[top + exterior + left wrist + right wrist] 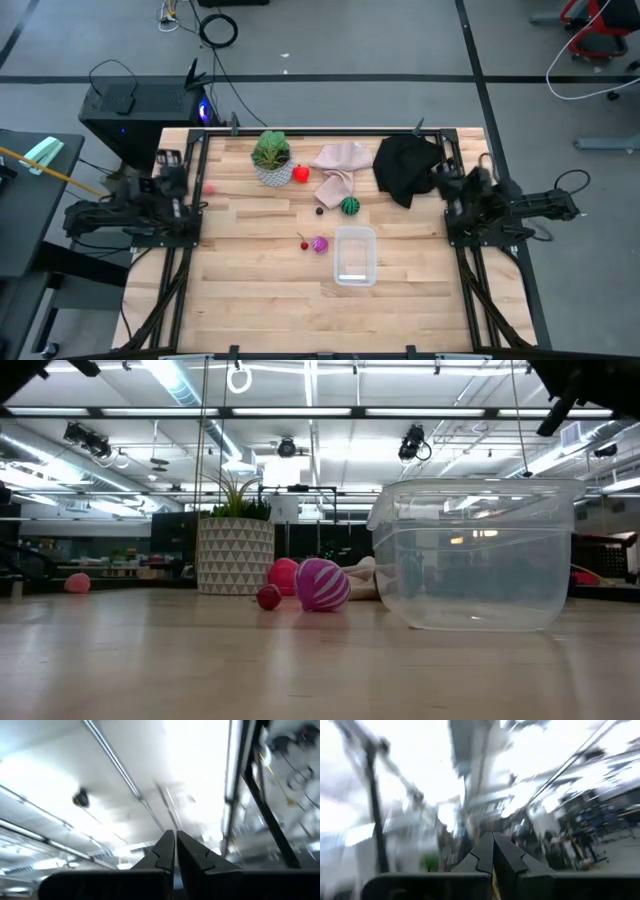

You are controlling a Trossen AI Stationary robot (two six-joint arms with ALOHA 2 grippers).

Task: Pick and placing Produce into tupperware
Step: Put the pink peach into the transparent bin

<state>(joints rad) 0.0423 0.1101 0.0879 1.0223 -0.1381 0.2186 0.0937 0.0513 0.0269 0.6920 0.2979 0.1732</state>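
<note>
- The left claw (pixel 174 851) has its two dark fingers pressed together, gripping nothing, and points up at the ceiling lights; its arm sits folded at the table's left edge.
- The right claw (pixel 492 851) is likewise closed and empty, aimed out into the room, with its arm folded at the right edge.
- The tupperware (pixel 355 255) stands upright and empty on the wooden table (pixel 250 290), clear with rounded corners, near the front middle.
- A purple striped ball (pixel 320 244) lies just left of it, a tiny dark-red piece (pixel 303 243) beside that.
- A green round fruit (pixel 349 206) sits behind the container, near the beige cloth (pixel 338 165).
- A red fruit (pixel 301 174) rests beside the potted plant (pixel 271 158).
</note>
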